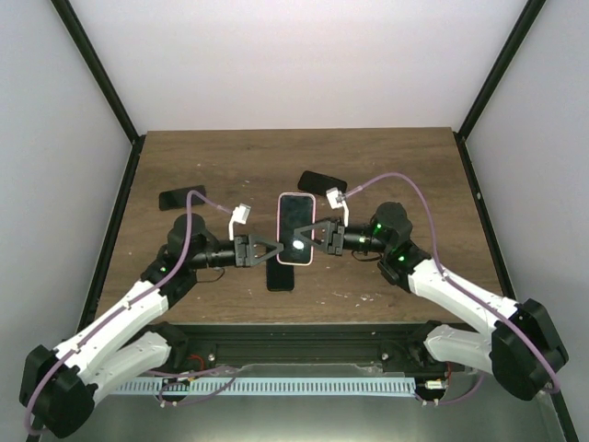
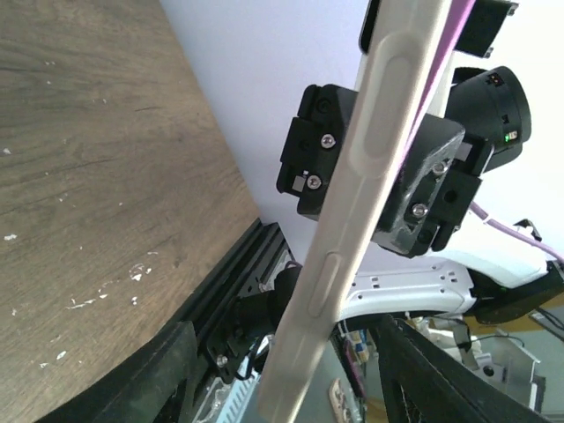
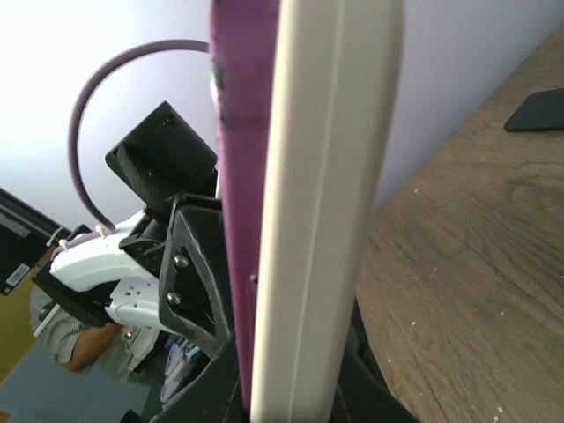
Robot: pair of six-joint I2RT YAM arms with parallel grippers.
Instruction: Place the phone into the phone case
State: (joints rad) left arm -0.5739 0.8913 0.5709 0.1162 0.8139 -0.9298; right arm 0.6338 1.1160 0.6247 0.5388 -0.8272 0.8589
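Both long edges flanked: right gripper (image 1: pixel 319 236) clamps case (image 2: pixel 370 203) with phone (image 1: pixel 295 224) aloft — left gripper (image 1: pixel 274 249) astride opposite edge, parted; axis fore-aft.

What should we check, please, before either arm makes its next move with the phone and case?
1. Right gripper clamped on the phone case: ok.
2. Left gripper holding the case: no; its fingers are parted either side of the edge.
3. Phone fully seated: cannot tell; a purple edge shows beside the white one.
4. Case held off the table: ok.
5. Set-down spot free: not ok; a dark slab lies on the table beside the left gripper.
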